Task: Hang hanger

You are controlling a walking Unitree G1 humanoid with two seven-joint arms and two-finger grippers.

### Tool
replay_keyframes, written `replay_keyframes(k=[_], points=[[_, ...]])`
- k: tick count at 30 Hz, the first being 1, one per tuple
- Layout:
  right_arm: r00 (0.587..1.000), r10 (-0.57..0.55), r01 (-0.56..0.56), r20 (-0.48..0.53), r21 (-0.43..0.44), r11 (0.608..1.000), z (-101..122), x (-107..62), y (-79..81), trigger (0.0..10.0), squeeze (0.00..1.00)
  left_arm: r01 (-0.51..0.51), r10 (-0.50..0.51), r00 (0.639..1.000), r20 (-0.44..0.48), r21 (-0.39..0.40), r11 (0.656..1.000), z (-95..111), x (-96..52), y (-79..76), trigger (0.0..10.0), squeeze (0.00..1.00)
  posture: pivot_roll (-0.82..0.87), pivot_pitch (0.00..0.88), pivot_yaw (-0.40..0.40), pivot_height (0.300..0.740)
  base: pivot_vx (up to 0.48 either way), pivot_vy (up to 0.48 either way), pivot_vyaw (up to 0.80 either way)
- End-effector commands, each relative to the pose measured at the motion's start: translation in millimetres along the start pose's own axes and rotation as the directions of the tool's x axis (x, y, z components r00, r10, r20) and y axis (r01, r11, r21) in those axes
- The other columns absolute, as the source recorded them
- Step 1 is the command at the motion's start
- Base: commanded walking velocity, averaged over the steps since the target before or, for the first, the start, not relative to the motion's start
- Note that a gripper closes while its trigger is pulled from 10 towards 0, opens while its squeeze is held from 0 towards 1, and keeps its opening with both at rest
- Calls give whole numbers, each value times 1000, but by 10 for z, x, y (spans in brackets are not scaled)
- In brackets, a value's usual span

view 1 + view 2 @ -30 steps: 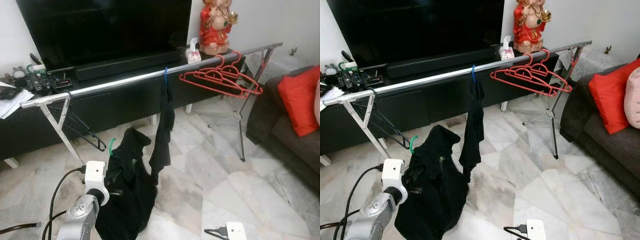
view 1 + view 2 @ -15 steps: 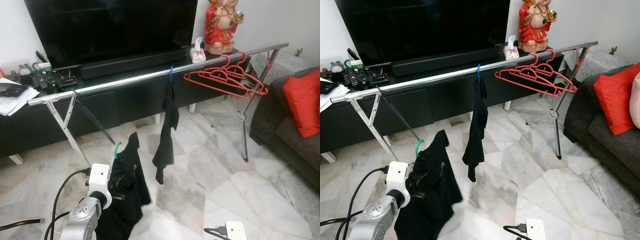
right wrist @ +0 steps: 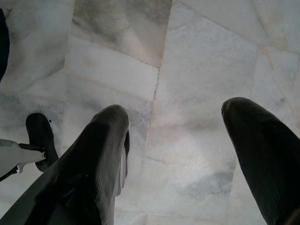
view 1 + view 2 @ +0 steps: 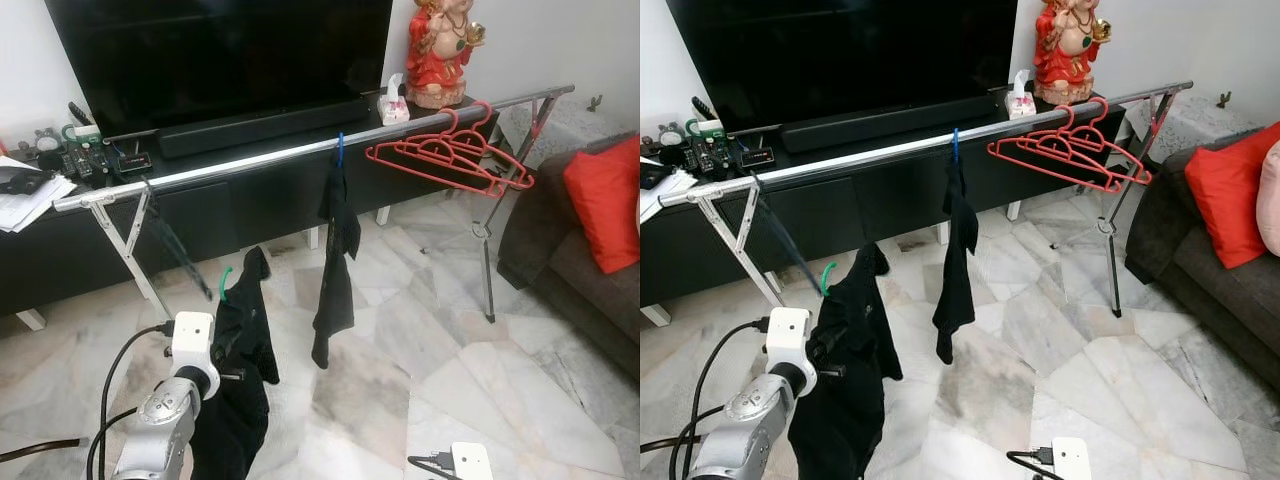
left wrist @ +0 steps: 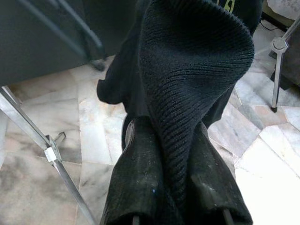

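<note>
A Unitree G1's left gripper (image 5: 173, 187), fingers clamped on a black knit garment (image 4: 240, 340), holds it up off the marble floor (image 4: 420, 340), the green hanger (image 4: 224, 281) hook poking from its collar, well below the silver rail (image 4: 250, 165). Farther right, a dark garment on a blue hanger (image 4: 339, 150) and 2 red hangers (image 4: 445, 158) hang on the rail; the right gripper (image 3: 173, 154) idles low, fingers apart. The lift appears under way (hooking not yet done): next, the green hook likely must rise over the rail's bare left stretch.
</note>
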State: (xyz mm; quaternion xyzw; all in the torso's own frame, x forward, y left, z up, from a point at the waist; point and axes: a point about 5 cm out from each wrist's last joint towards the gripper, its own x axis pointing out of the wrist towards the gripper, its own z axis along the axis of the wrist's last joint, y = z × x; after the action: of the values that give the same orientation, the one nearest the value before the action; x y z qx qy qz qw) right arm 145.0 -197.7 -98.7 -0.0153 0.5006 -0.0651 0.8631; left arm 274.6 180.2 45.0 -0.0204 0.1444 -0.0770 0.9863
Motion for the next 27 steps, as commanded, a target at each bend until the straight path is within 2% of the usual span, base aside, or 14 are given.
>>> replay_keyframes(k=[1,11,21,23,27], points=[[1000,-6,6,-1,0,1000,10,2,-9,10000,0,-2,1,999,40,15,1000,97,26,11,10000,0,-98,0,-19,740,0,0,0],[1000,-6,6,-6,-12,1000,9,3,-13,10000,0,0,-1,999,42,16,1000,92,22,2,10000,0,-97,0,-23,740,0,0,0],[1000,-5,5,13,-20,1000,19,1,-27,10000,0,8,-9,999,45,16,1000,80,23,-22,10000,0,-90,0,-31,740,250,0,0],[997,-20,20,74,-1,1000,54,-9,-76,10000,0,8,-9,999,47,15,1000,81,13,-21,10000,0,-94,0,-32,740,257,0,0],[986,-98,96,137,17,995,24,-50,-273,10000,0,10,-10,999,39,15,1000,52,-1,-18,10000,0,-103,0,-29,740,255,0,0]])
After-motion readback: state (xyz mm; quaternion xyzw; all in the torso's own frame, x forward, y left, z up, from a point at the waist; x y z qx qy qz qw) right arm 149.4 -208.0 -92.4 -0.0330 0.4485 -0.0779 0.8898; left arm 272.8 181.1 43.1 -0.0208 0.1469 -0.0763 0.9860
